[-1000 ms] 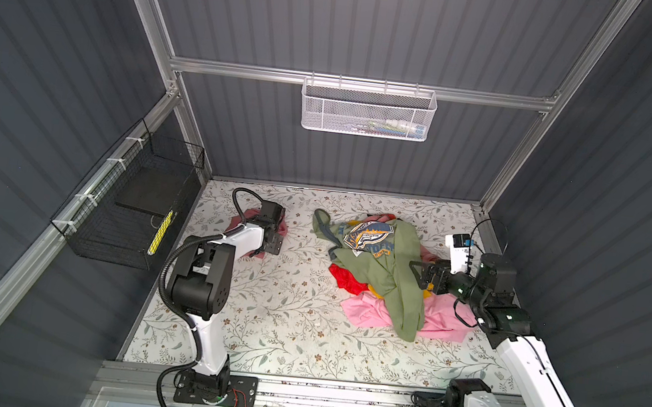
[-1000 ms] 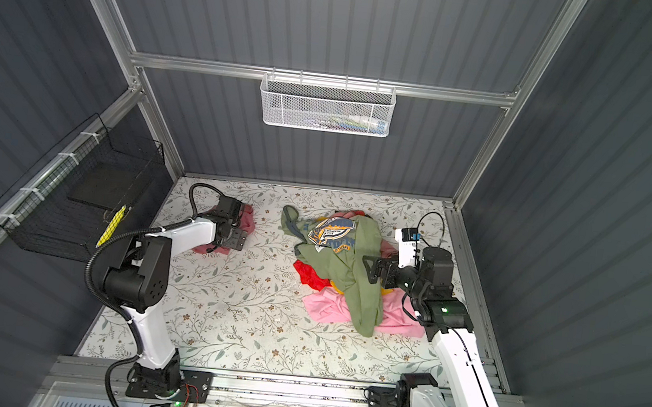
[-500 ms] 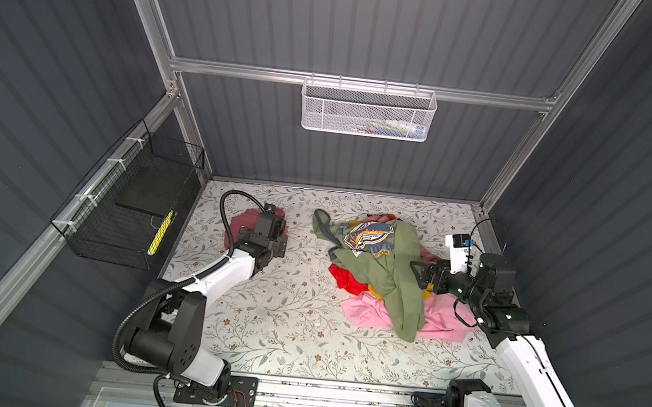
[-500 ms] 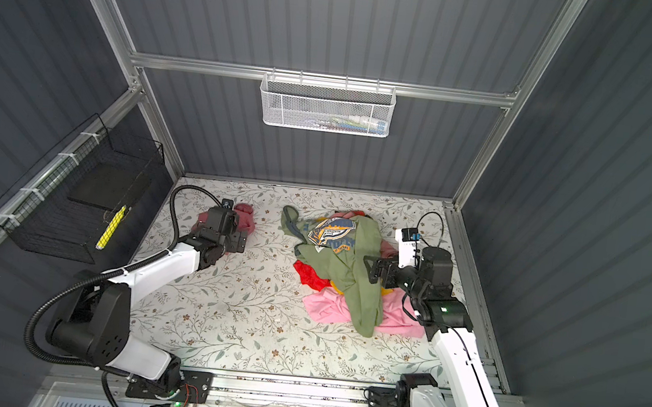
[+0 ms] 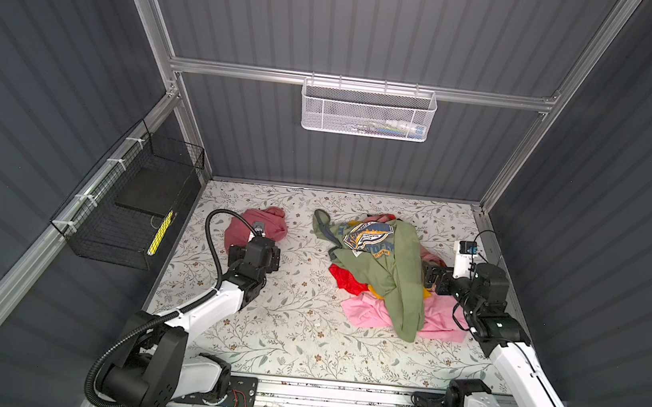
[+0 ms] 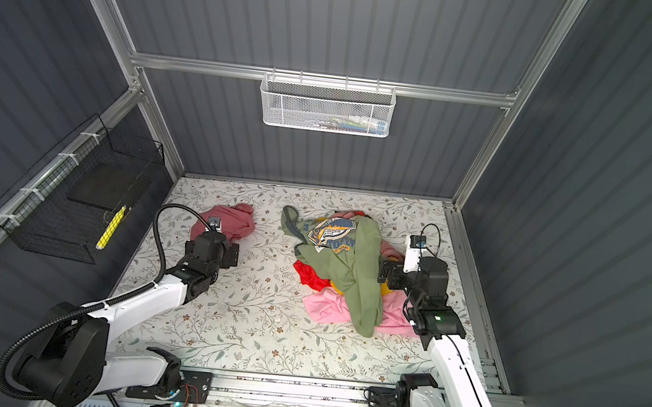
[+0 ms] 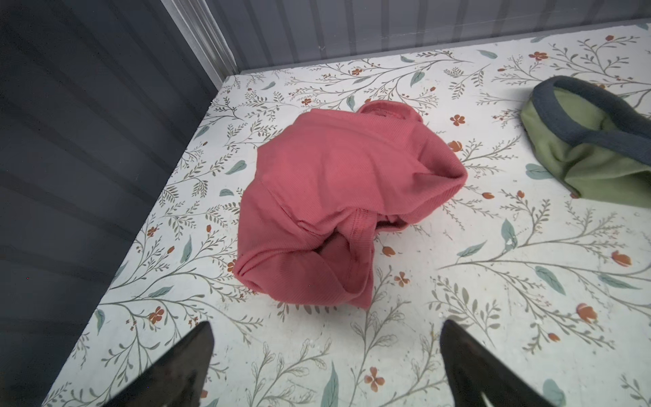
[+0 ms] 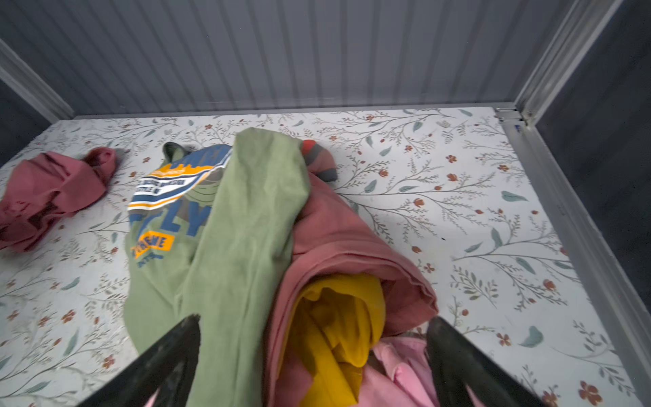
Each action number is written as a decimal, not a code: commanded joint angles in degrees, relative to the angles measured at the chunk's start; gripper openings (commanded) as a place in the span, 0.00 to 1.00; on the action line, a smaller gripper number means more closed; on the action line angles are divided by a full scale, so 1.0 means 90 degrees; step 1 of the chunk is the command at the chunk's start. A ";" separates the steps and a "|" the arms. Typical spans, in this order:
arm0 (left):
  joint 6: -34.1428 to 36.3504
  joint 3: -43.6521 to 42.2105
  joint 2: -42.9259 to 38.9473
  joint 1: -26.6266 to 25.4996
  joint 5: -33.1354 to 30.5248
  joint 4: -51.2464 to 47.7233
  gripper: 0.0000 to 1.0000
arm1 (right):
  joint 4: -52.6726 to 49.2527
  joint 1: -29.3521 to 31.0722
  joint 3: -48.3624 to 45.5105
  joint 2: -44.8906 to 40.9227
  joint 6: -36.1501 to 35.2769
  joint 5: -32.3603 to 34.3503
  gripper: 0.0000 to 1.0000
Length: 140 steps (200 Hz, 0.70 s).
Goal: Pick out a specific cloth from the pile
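Note:
The cloth (image 5: 270,221) (image 6: 234,219) (image 7: 334,197), a dusty salmon-pink garment, lies crumpled on the floral table at the back left, apart from the pile (image 5: 383,269) (image 6: 344,265). My left gripper (image 5: 258,247) (image 6: 219,248) (image 7: 326,331) hangs open just short of the cloth, with only bare table between its fingers. An olive T-shirt (image 8: 246,229) with a blue, white and orange print tops the pile, over red, yellow and bright pink cloths. My right gripper (image 5: 428,277) (image 6: 385,274) (image 8: 313,319) stands open at the pile's right side, holding nothing.
A rose-toned fabric (image 8: 345,232) much like the cloth also lies in the pile. On the left wall hangs a black wire basket (image 5: 136,208), and on the back wall a white mesh basket (image 5: 368,111). Grey walls close in three sides.
My left gripper has drawn back from the cloth toward the front, staying open. The cloth stays where it was. The right arm has moved a little.

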 commanded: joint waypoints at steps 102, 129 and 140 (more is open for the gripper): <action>0.0291 -0.0449 -0.0250 0.0002 -0.0434 0.0991 1.00 | 0.3757 0.0005 -0.1533 0.0508 -0.0471 0.1529 0.99; 0.0302 -0.0488 -0.0247 -0.0004 -0.0496 0.1024 1.00 | 0.4448 -0.0048 -0.1715 0.0935 -0.0613 0.1613 0.99; 0.0310 -0.0488 -0.0242 -0.0003 -0.0503 0.1045 1.00 | 0.4774 -0.0123 -0.1789 0.1148 -0.0609 0.1633 0.99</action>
